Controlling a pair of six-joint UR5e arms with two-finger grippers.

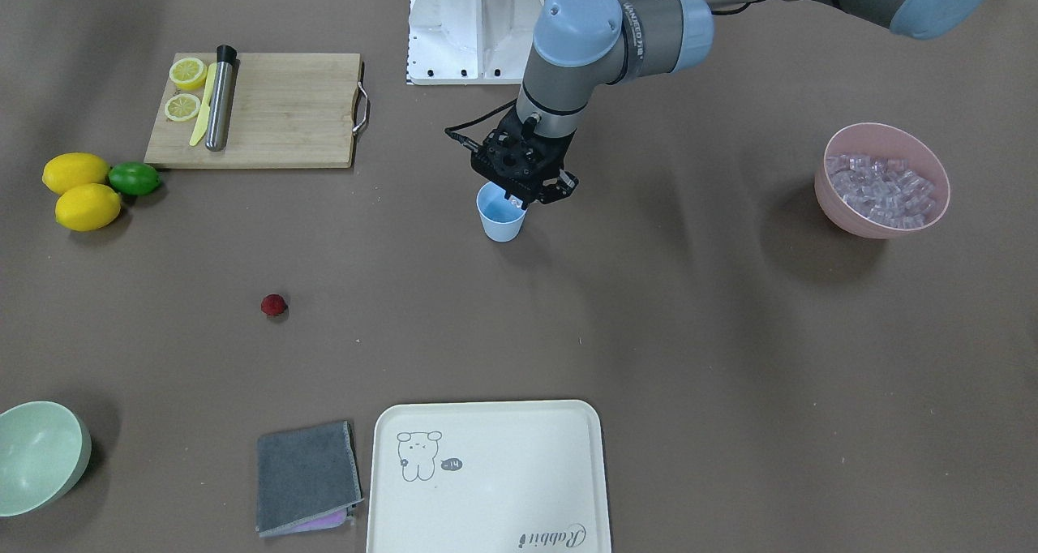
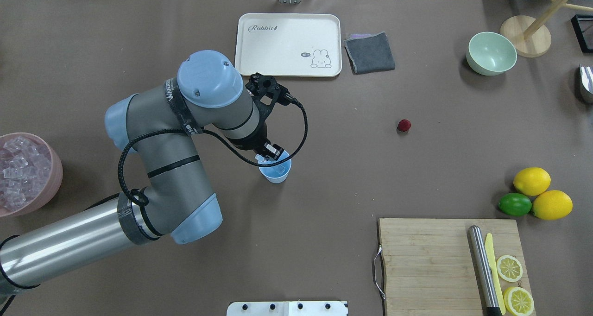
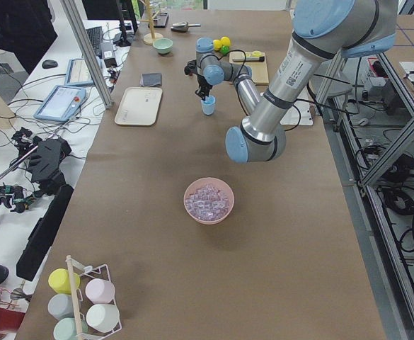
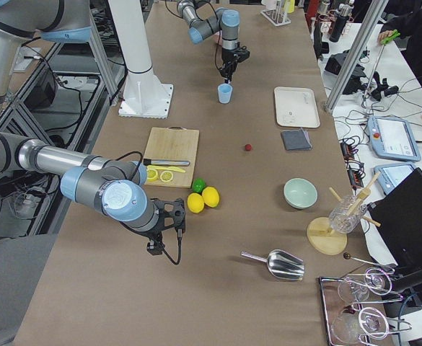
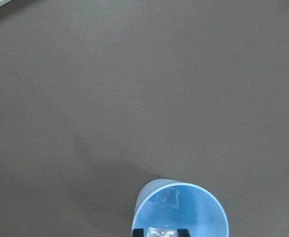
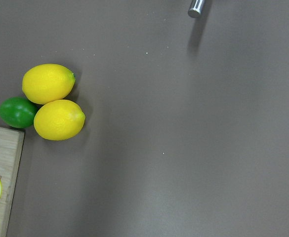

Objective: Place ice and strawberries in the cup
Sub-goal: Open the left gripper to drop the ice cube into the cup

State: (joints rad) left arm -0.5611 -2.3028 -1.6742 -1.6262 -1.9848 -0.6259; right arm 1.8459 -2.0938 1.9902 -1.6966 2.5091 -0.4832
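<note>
The light-blue cup (image 1: 503, 222) stands upright mid-table; it also shows in the overhead view (image 2: 276, 174) and the left wrist view (image 5: 213, 212). My left gripper (image 1: 519, 203) hangs just over the cup's mouth, shut on a clear ice cube (image 5: 161, 232) held between its fingertips. Another ice cube (image 5: 170, 197) lies inside the cup. The pink bowl (image 1: 880, 222) full of ice (image 1: 880, 184) sits off to my left. The dark-red strawberry (image 1: 274, 305) lies alone on the table, to the cup's right in the overhead view (image 2: 404, 125). My right gripper (image 4: 153, 249) hovers near the table's right end; I cannot tell whether it is open.
A wooden cutting board (image 2: 444, 260) holds lemon slices, a yellow knife and a steel muddler. Two lemons (image 2: 542, 193) and a lime (image 2: 515, 204) lie beside it. A cream tray (image 2: 288, 45), grey cloth (image 2: 369, 52) and pale-green bowl (image 2: 491, 54) line the far edge.
</note>
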